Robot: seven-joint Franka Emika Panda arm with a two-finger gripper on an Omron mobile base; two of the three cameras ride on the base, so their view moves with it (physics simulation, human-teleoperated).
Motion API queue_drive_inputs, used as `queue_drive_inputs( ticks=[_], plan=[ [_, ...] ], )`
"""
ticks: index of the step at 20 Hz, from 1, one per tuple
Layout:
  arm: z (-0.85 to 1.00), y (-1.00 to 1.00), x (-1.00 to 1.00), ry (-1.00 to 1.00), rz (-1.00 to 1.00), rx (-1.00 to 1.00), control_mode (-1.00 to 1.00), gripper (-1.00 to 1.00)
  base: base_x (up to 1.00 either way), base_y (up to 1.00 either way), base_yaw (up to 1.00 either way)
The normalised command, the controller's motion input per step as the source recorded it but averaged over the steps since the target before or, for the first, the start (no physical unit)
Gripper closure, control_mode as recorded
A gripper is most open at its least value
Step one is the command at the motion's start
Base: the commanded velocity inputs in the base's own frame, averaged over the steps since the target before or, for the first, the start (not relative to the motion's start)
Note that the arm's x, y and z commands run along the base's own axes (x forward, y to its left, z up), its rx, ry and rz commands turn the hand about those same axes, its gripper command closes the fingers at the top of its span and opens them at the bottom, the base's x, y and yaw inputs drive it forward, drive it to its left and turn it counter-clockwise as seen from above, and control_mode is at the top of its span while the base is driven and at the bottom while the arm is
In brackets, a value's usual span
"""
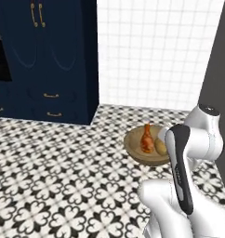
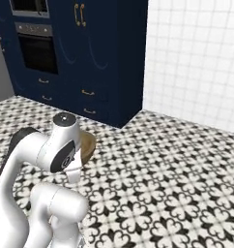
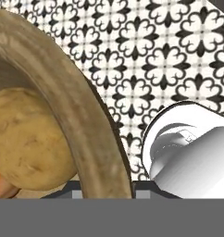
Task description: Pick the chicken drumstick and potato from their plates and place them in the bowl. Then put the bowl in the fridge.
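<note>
The tan-brown wooden bowl (image 1: 138,149) hangs above the patterned floor (image 1: 63,176), its thick rim clenched in the jaws. Inside, just beyond the jaws, lies the smooth tan-yellow potato (image 3: 28,139), and on its far side, touching it, the glossy orange-brown chicken drumstick (image 1: 146,138) stands tilted, narrow end up.

Arm folded low and forward, jaws closed

The white arm (image 1: 193,153) is bent sharply at its dark-jointed elbow and is reached down ahead of the base in both base views. The gripper (image 3: 102,187) is seen from the hand view, its jaws drawn fully together over the rim of the bowl (image 3: 63,92), which is clamped between them.
</note>
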Motion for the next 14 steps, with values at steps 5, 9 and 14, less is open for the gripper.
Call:
queue_drive_inputs(
  ticks=[5, 9, 14],
  plan=[
    [0.00, 0.00, 0.00, 0.00, 0.00, 0.00, 1.00, 1.00, 1.00, 0.00, 0.56],
    [0.00, 0.00, 0.00, 0.00, 0.00, 0.00, 1.00, 1.00, 0.96, -0.09, 0.65],
    [0.00, 0.00, 0.00, 0.00, 0.00, 0.00, 1.00, 1.00, 0.87, -0.07, 0.60]
  ],
)
